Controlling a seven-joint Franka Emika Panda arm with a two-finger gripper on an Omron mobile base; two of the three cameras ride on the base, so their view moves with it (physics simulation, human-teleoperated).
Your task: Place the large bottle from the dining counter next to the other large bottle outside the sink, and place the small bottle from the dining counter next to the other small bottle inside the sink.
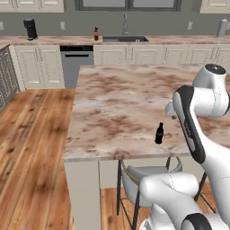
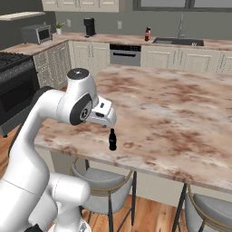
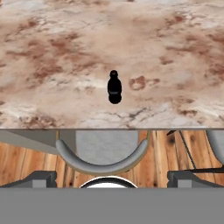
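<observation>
Marble dining counter (image 1: pixel 117 103) spreads before us. Our small black bottle (image 3: pixel 114 87) stands upright near its near edge, straight ahead of and below the gripper (image 3: pixel 111 178). Fingers gape fully wide, holding nothing. Far off, a reddish-brown bottle (image 1: pixel 96 33) waits left of the sink (image 1: pixel 125 39).

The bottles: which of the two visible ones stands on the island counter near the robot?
The small black bottle stands there, near the island's front edge. The reddish bottle stands far off on the wall counter beside the sink.
</observation>
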